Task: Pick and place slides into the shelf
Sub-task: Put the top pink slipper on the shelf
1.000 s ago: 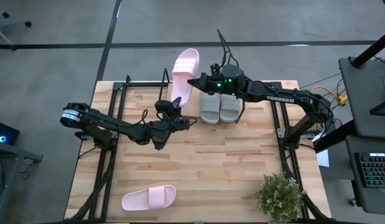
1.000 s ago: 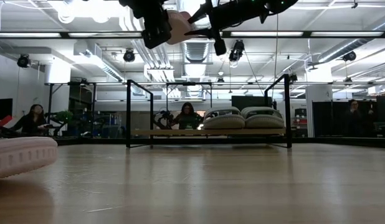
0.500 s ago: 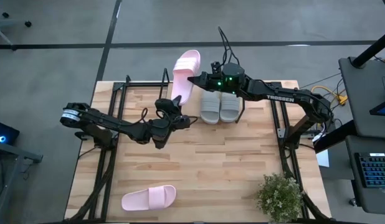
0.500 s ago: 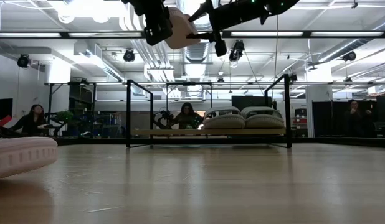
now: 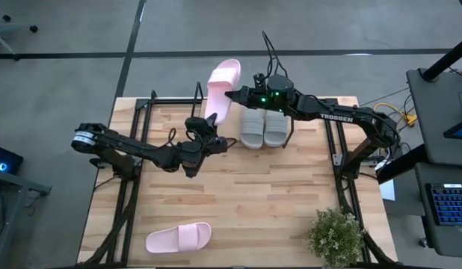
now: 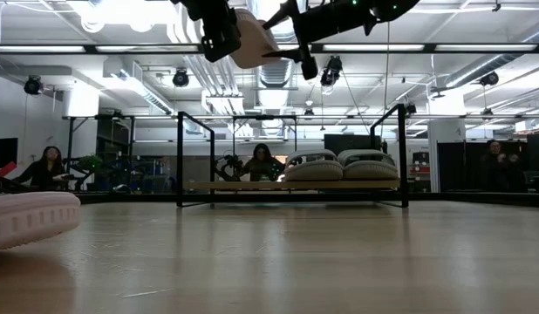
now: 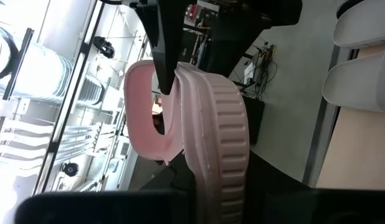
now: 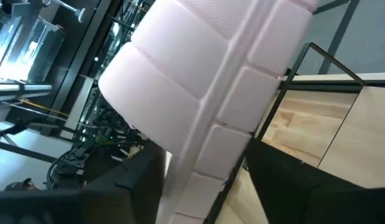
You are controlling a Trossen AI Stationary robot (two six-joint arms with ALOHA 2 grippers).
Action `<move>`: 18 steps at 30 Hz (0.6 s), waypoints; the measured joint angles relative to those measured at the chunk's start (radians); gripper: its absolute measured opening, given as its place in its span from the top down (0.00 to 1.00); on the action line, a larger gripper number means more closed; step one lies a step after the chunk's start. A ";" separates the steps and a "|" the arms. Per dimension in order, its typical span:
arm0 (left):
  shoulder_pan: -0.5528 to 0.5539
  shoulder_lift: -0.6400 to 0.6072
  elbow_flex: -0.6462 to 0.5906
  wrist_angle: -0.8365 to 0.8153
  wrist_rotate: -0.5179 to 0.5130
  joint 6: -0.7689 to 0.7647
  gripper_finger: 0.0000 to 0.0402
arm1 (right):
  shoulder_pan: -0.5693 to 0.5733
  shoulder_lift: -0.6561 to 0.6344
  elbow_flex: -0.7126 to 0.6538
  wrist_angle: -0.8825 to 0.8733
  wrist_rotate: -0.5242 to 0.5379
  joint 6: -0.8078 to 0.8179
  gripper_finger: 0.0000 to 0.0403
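On the near edge of the counter (image 5: 238,209), toward the left arm's side, one pink slide (image 5: 179,237) lies flat, untouched, well apart from both arms. A potted plant (image 5: 336,235) stands at the near corner on the right arm's side.

Mid-counter, the left claw (image 5: 210,127) is raised above the wood and clamped narrow on the heel end of the second pink slide (image 5: 223,86). That slide is held in the air, its toe reaching out past the counter's far edge, over the empty part of the shelf (image 5: 152,104). In the left wrist view its ribbed sole edge (image 7: 211,130) fills the middle.

At the far edge, the right claw (image 5: 232,96) meets the same slide from the other side, its fingers around the slide's edge. They are opening to let go; the right wrist view shows only the sole (image 8: 205,93) filling the gap between them.

Just beside it, the grey pair (image 5: 263,128) sits side by side on the shelf.

So I judge the task about half done: grey pair shelved, one pink slide in the air over the shelf, the other yet to be fetched.
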 joint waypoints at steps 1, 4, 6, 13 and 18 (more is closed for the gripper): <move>0.002 0.000 0.000 0.001 0.000 0.000 0.89 | 0.000 0.000 0.000 0.000 0.000 0.002 0.44; 0.010 -0.001 0.000 0.000 -0.005 0.000 0.89 | 0.000 0.000 0.000 -0.001 -0.002 0.003 0.37; 0.017 -0.001 0.000 -0.001 -0.011 0.000 0.89 | 0.000 0.000 -0.001 -0.001 -0.007 0.002 0.33; 0.041 -0.013 0.000 -0.006 -0.013 0.000 0.89 | 0.000 -0.002 -0.001 -0.001 -0.028 0.002 0.25; 0.042 -0.042 -0.004 -0.027 -0.017 -0.004 0.89 | -0.014 -0.040 -0.002 -0.006 -0.034 -0.012 0.26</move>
